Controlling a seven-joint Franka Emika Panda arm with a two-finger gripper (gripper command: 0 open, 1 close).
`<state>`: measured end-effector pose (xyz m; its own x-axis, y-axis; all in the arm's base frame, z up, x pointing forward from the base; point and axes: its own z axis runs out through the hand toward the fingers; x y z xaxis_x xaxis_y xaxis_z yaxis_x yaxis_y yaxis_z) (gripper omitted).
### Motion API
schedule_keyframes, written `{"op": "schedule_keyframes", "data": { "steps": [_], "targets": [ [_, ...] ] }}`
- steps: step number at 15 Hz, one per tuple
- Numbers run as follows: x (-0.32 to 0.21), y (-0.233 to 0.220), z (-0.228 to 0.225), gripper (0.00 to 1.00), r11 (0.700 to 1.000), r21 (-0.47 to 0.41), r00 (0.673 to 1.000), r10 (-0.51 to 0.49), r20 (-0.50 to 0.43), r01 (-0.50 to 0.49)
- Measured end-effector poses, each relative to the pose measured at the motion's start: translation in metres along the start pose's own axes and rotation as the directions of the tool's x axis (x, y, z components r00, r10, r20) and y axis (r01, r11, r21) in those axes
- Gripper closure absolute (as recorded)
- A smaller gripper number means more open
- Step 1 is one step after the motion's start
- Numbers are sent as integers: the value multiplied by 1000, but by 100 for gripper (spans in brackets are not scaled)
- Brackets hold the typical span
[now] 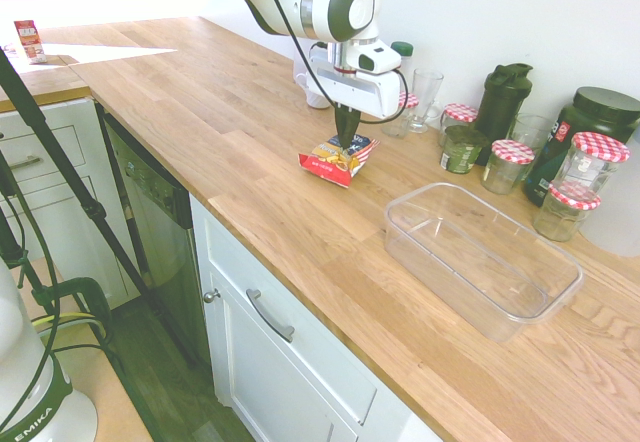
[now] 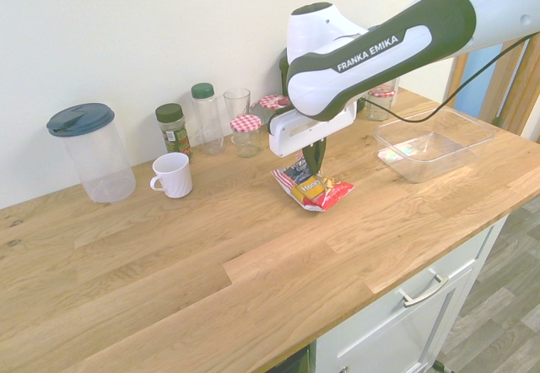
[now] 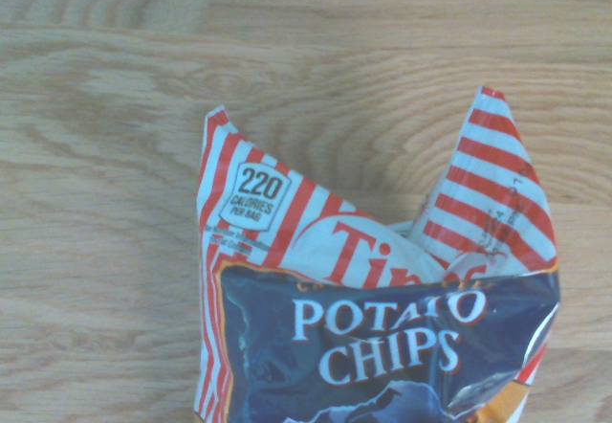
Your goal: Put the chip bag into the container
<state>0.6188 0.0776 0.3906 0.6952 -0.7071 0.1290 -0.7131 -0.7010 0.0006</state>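
Though the table [image 1: 250, 192] carries everything, I take the tub [image 1: 484, 262] as landmark: jars [image 1: 508, 166] behind it, bag [image 2: 310, 189] beside it, pinched in my claw [image 2: 315, 170]; the crumpled film could slip on lifting.

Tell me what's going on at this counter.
A white robot arm has its gripper shut on a small bag of potato chips, pinching it near the middle. The bag is at or just above the wooden worktop; I can't tell whether it has left the surface. The clear plastic tub stands nearby with no chip bag in it, so the bag probably still has to be moved into it.
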Motion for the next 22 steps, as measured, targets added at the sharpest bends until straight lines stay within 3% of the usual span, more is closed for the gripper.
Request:
{"op": "schedule_keyframes", "data": {
  "steps": [6, 11, 18, 22],
  "targets": [
    [15, 28, -77, 100, 997, 72, 998, 29, -50, -25],
    [47, 113, -114, 100, 988, 123, 993, 101, -57, -93],
    [103, 252, -94, 100, 966, 182, 982, 188, -5, -184],
    [128, 294, -72, 100, 957, 207, 979, 202, 29, -203]
  ]
}}
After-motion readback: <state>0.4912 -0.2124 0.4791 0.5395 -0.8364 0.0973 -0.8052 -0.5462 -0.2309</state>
